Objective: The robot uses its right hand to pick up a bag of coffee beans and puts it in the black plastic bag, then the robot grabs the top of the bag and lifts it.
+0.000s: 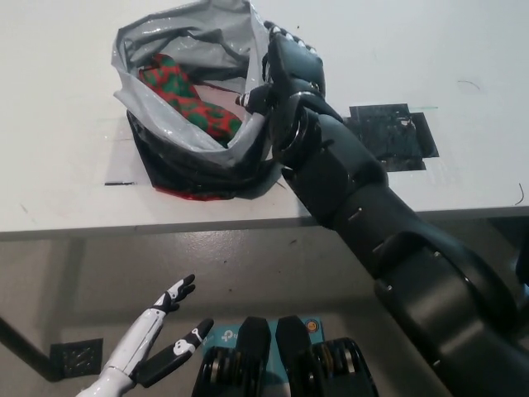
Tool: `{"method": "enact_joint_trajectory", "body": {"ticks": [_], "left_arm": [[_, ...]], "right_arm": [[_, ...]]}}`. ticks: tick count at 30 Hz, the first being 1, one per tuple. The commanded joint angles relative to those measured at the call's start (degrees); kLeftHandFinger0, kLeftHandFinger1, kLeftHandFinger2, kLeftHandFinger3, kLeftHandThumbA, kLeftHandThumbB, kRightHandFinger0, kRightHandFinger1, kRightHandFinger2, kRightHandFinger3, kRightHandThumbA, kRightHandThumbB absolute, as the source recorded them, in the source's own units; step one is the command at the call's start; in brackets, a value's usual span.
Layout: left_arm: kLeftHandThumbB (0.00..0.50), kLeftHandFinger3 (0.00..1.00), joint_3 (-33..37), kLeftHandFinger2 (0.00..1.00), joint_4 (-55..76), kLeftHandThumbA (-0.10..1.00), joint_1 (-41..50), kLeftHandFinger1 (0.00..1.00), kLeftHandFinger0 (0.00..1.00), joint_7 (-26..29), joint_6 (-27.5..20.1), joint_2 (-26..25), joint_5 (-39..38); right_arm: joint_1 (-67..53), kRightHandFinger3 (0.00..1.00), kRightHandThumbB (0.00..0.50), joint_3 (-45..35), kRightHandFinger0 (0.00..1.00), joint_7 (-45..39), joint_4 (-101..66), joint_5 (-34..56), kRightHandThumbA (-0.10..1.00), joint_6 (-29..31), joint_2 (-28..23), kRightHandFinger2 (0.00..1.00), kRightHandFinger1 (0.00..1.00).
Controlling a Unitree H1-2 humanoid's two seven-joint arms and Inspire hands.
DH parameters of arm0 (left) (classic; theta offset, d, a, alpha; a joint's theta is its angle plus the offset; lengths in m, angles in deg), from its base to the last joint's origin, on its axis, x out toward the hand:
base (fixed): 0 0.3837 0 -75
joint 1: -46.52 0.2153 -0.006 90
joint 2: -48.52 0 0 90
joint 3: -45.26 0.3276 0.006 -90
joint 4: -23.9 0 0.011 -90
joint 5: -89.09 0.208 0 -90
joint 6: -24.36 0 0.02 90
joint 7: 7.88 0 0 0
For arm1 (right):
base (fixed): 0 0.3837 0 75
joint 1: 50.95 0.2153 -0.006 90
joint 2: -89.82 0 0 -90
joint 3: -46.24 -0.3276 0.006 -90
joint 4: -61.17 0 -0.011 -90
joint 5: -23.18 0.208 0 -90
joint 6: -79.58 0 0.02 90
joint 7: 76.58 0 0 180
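Reaching for the bag's top edge now: our right hand point(285, 70) sits at the right rim of the black plastic bag point(198, 161), pressed against the silvery inner lining where the mouth folds over. We can't tell whether the fingers have actually closed on the plastic, since the hand's back faces the camera and the rim hides the fingertips, so we're calling the grasp unconfirmed. The coffee bean bag point(186, 95), the red-and-green patterned pack, is already inside, lying tilted against the far-left wall of the plastic bag, so the drop-off step looks done and the lift is what's left. The plastic bag stands open on the white table point(66, 182), close to the near edge, mouth gaping upward, which gives us a reachable rim on the right side. The forearm comes in low over the table edge, probably to get the hand level with the rim. A dark patch point(388, 132) marks the table just right of the arm. Our left hand point(161, 335) rests below the table at lower left, released, fingers spread, holding nothing. Risk as we see it: a one-sided grab could tip the bag as it rises.
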Motion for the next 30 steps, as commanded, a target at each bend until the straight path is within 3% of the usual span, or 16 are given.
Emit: {"method": "enact_joint_trajectory", "body": {"ticks": [1, 11, 14, 16, 17, 18, 19, 20, 21, 22, 23, 24, 25, 27, 28, 30], "left_arm": [[0.157, 1.00, -0.23, 1.00, 1.89, 0.76, -0.62, 1.00, 1.00, -0.32, -0.45, -0.66, -0.26], [0.163, 1.00, -0.13, 1.00, 2.02, 0.78, -0.78, 1.00, 1.00, -0.34, -0.37, -0.88, 0.24], [0.162, 1.00, -0.02, 1.00, 1.68, 0.78, -1.20, 1.00, 1.00, -0.23, -0.78, -0.91, 0.51], [0.166, 1.00, 0.07, 1.00, 1.91, 0.79, -1.28, 1.00, 1.00, -0.30, -0.41, -0.94, 0.80], [0.167, 1.00, 0.14, 1.00, 2.10, 0.79, -1.27, 1.00, 1.00, -0.38, -0.16, -0.99, 0.98], [0.175, 1.00, 0.11, 1.00, 2.07, 0.80, -1.29, 1.00, 1.00, -0.41, -0.10, -0.96, 0.87], [0.176, 1.00, 0.10, 1.00, 2.02, 0.80, -1.36, 1.00, 1.00, -0.41, -0.07, -0.94, 0.82], [0.176, 1.00, 0.10, 1.00, 2.02, 0.80, -1.40, 1.00, 1.00, -0.41, -0.06, -0.94, 0.82], [0.171, 1.00, -0.02, 1.00, 1.94, 0.78, -1.43, 1.00, 1.00, -0.40, -0.40, -0.83, 0.32], [0.172, 1.00, -0.08, 1.00, 1.92, 0.78, -1.43, 1.00, 1.00, -0.44, -0.47, -0.79, 0.06], [0.173, 1.00, -0.08, 1.00, 1.94, 0.78, -1.43, 1.00, 1.00, -0.47, -0.38, -0.79, 0.05], [0.173, 1.00, -0.08, 1.00, 1.97, 0.78, -1.44, 1.00, 1.00, -0.48, -0.33, -0.80, 0.06], [0.171, 1.00, -0.07, 1.00, 1.95, 0.78, -1.46, 1.00, 1.00, -0.49, -0.37, -0.84, 0.08], [0.180, 1.00, 0.04, 1.00, 2.00, 0.79, -1.80, 1.00, 1.00, -0.54, -0.07, -0.87, 0.41], [0.181, 1.00, 0.06, 1.00, 1.99, 0.80, -1.80, 1.00, 1.00, -0.55, -0.06, -0.89, 0.43], [0.182, 1.00, 0.09, 1.00, 1.87, 0.80, -1.89, 1.00, 1.00, -0.57, -0.04, -0.93, 0.50]], "right_arm": [[3.12, 1.00, 0.500, -0.70, 1.00, 1.41, 0.90, 1.39, 0.97, 1.65, 0.88, 1.00, 1.00], [3.16, 1.00, 0.488, -5.39, 1.00, 1.26, 0.70, 6.48, 0.84, 2.27, 1.91, 1.00, 1.00], [4.54, 1.00, 0.454, -6.88, 1.00, 0.92, 0.72, 7.35, 0.89, -0.11, 2.16, 1.00, 1.00], [5.30, 1.00, 0.425, -6.64, 0.81, 0.09, 0.99, 6.87, 0.90, -1.26, 2.02, 1.00, 1.00], [5.63, 1.00, 0.409, -6.53, 0.73, -0.49, 1.05, 6.67, 0.88, -1.27, 1.80, 0.98, 0.88], [5.82, 0.83, 0.362, -7.66, 0.66, -0.87, 0.91, 7.88, 0.81, -0.65, 1.61, 0.77, 0.76], [5.93, 0.69, 0.355, -8.10, 0.60, -0.95, 0.91, 8.44, 0.77, -0.43, 1.54, 0.69, 0.69], [5.97, 0.69, 0.355, -8.10, 0.60, -0.96, 0.95, 8.47, 0.77, -0.42, 1.53, 0.69, 0.69], [5.99, 0.59, 0.262, -12.38, 0.34, -0.43, -0.07, 12.66, 0.44, 0.77, 1.74, 0.57, 0.48], [6.03, 0.59, 0.250, -15.57, 0.42, -0.18, -0.98, 15.71, 0.32, 1.40, 1.92, 0.61, 0.57], [6.07, 0.57, 0.244, -16.37, 0.46, -0.20, -1.23, 16.23, 0.27, 1.34, 1.98, 0.60, 0.60], [6.26, 0.43, 0.225, -18.36, 0.19, -0.67, -1.95, 17.52, 0.23, 0.39, 2.09, 0.20, 0.21], [6.39, 0.44, 0.212, -19.97, 0.04, -0.97, -2.16, 18.83, 0.15, 0.23, 2.15, 0.09, 0.04], [6.84, 0.49, 0.206, -24.23, 0.00, -2.22, -1.96, 22.29, 0.10, 0.40, 1.98, 0.17, 0.01], [6.87, 0.65, 0.207, -24.87, 0.00, -2.61, -1.91, 22.73, 0.11, 0.18, 1.91, 0.24, 0.02], [6.82, 0.82, 0.230, -26.33, 0.00, -3.31, -1.69, 23.48, 0.11, 0.15, 1.77, 0.38, 0.04]]}}
